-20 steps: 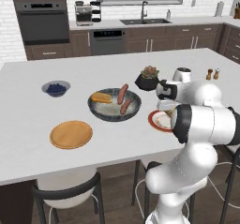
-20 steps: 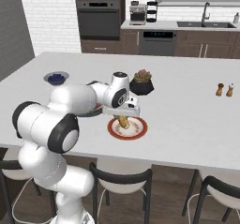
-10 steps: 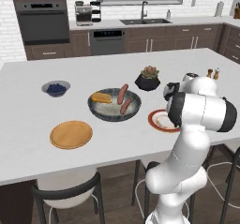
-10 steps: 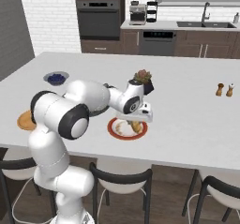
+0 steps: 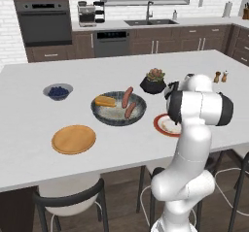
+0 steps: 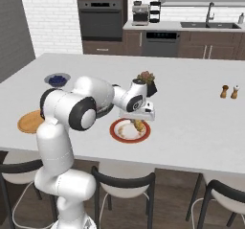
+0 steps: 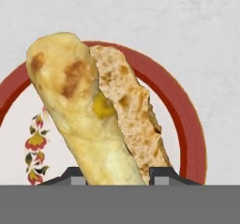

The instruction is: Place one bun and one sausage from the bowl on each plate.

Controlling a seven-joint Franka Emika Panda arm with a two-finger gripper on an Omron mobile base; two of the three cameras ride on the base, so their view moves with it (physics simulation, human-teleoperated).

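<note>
In your hand view the gripper [image 7: 115,178] is clamped on a bun [image 7: 89,115], which rises from between the dark tips at the bottom edge up to the upper left. Behind it sits the red-rimmed plate [image 7: 187,120], filling the middle of that frame. In your right base view the gripper [image 6: 138,122] hangs over the same plate [image 6: 119,134] just below centre. In your left base view that plate [image 5: 160,124] lies right of centre, partly behind the arm. The bowl [image 5: 118,108] sits at mid-frame with one bun [image 5: 105,101] and two sausages [image 5: 128,102] inside. The wooden plate [image 5: 74,139] lies lower left of it, bare. The blueberry bowl [image 5: 58,91] is further left.
</note>
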